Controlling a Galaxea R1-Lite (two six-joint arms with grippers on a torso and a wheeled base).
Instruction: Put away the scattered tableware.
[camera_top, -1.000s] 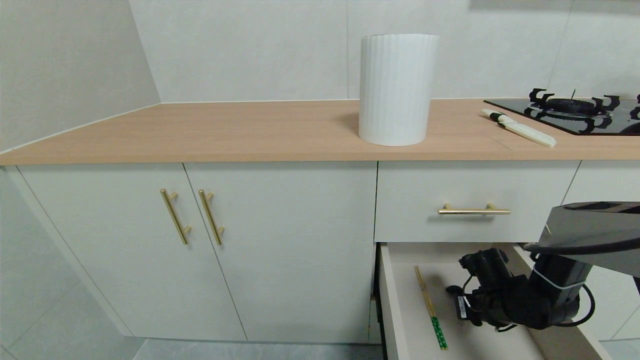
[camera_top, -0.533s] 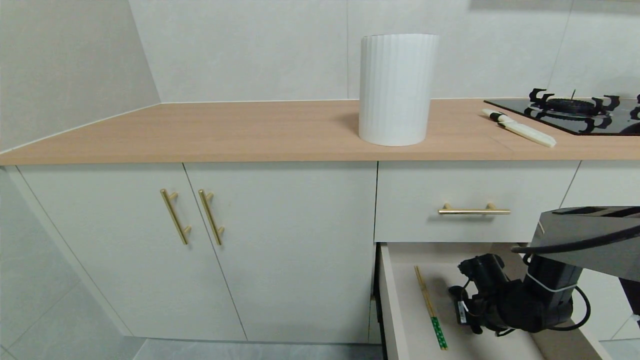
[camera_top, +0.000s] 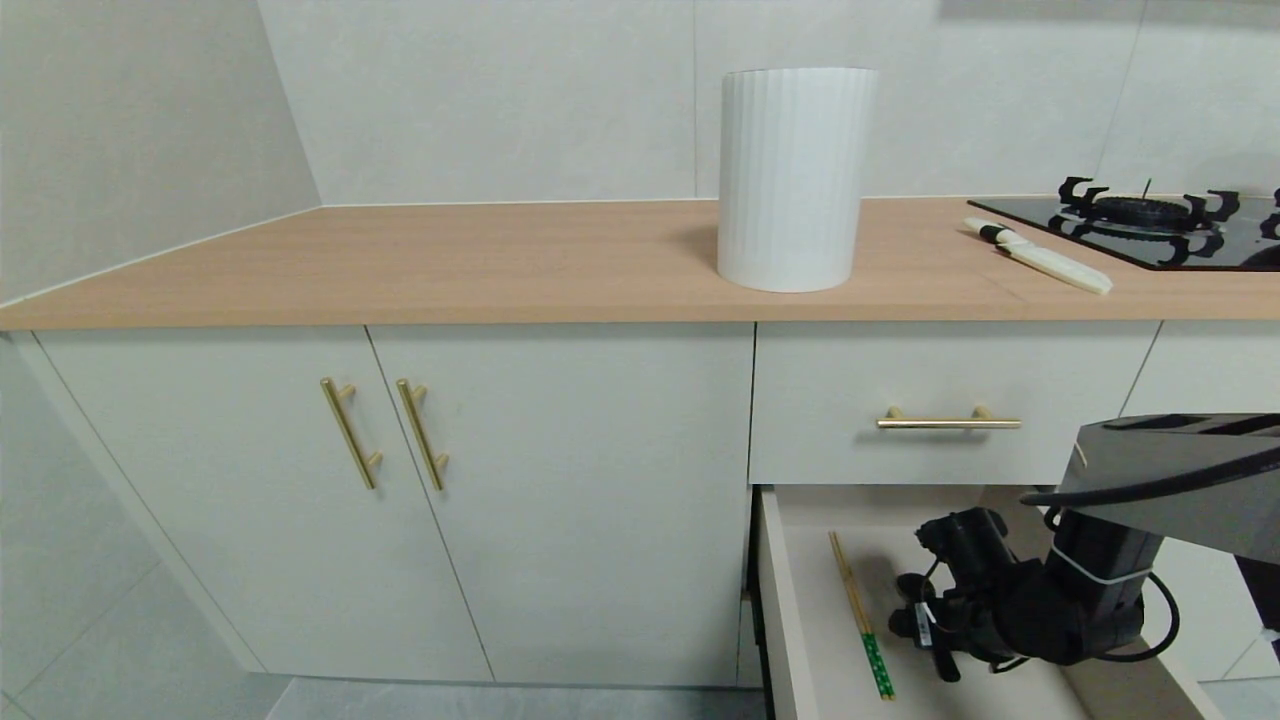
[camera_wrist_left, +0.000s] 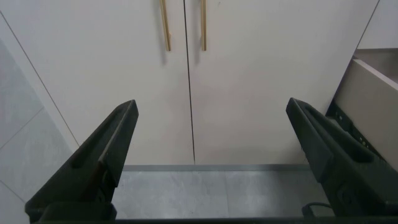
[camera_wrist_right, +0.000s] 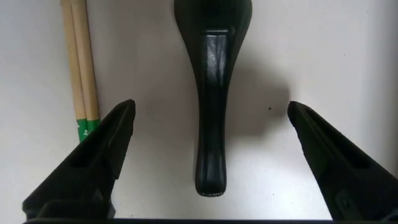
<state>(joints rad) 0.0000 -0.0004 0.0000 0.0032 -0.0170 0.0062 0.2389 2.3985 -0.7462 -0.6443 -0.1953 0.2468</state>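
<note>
right gripper (camera_wrist_right: 208, 109) gapes wide, empty, angled down over the black spoon (camera_wrist_right: 210, 74) inside the drawer (camera_top: 783, 600).

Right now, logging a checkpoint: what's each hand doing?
Left hand: open, empty.
Right hand: open over the spoon, not gripping it.

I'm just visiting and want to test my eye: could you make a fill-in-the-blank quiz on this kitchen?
1. The chopsticks lie inside the open ____.
2. Right beside them lies a black ____.
3. The white ribbed container stands on the wooden ____.
4. The pale knife lies just beside the black ____.

Missing words: drawer; spoon; counter; stove.
</note>
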